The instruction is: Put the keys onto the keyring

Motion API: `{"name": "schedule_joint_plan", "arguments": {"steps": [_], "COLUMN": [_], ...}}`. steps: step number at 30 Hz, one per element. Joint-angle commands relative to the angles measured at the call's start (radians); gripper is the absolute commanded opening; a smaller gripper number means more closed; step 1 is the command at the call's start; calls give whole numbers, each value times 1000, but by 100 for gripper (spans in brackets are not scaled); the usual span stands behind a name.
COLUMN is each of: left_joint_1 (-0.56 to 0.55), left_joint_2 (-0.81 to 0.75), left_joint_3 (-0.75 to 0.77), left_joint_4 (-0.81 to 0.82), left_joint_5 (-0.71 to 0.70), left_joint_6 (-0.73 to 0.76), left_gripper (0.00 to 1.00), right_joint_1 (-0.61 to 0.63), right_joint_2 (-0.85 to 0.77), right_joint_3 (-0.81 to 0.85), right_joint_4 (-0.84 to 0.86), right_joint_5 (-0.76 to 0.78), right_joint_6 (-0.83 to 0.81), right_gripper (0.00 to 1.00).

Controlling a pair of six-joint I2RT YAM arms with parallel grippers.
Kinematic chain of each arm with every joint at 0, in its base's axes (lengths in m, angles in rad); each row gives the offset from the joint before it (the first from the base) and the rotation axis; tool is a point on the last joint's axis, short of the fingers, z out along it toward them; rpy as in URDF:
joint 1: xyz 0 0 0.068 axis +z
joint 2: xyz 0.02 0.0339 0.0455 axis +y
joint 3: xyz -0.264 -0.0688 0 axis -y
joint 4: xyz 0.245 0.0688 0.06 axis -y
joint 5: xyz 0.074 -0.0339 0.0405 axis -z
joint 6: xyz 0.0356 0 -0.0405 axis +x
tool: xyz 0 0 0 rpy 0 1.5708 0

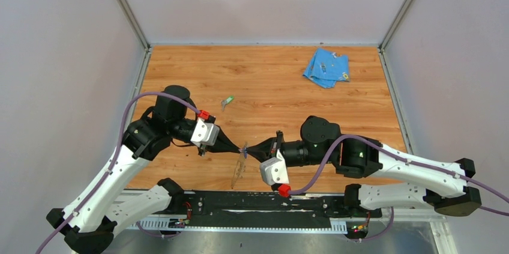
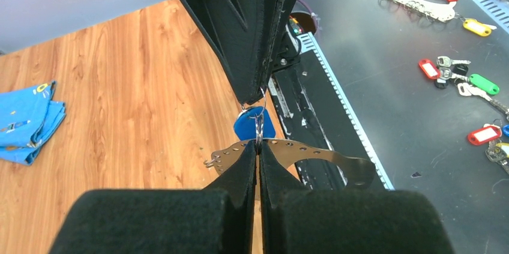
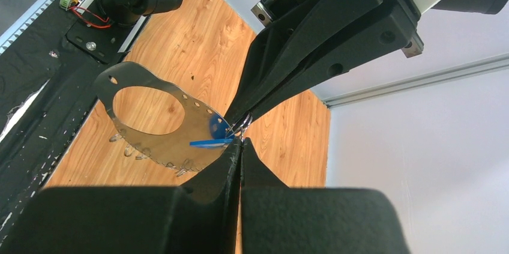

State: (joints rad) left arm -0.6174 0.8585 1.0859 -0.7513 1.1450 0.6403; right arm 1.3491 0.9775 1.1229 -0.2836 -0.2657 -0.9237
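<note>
The left gripper (image 2: 258, 153) clenches the thin, stiff, probably slippery keyring (image 3: 165, 143) by its rim, the right gripper the blue key; the light green key (image 1: 227, 102) lies at eleven o'clock.

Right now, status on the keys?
Both shut, tips meeting: left gripper on keyring, right gripper on blue key. Green key loose on table. Nothing blocking.
</note>
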Motion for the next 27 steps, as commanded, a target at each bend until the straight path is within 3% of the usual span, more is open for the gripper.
{"name": "schedule_joint_plan", "arguments": {"steps": [1, 27], "left_joint_1": [3, 2], "left_joint_2": [0, -11], "left_joint_3": [-6, -11], "left_joint_4": [24, 27], "left_joint_5": [0, -8], "left_joint_6": [10, 32], "left_gripper": [0, 0], "right_joint_1": [18, 19], "right_joint_2": [6, 54], "right_joint_3": [33, 59], "right_joint_4": [19, 35], "right_joint_5": [-13, -9], "right_joint_6": [22, 58], "right_gripper": [0, 0]}}
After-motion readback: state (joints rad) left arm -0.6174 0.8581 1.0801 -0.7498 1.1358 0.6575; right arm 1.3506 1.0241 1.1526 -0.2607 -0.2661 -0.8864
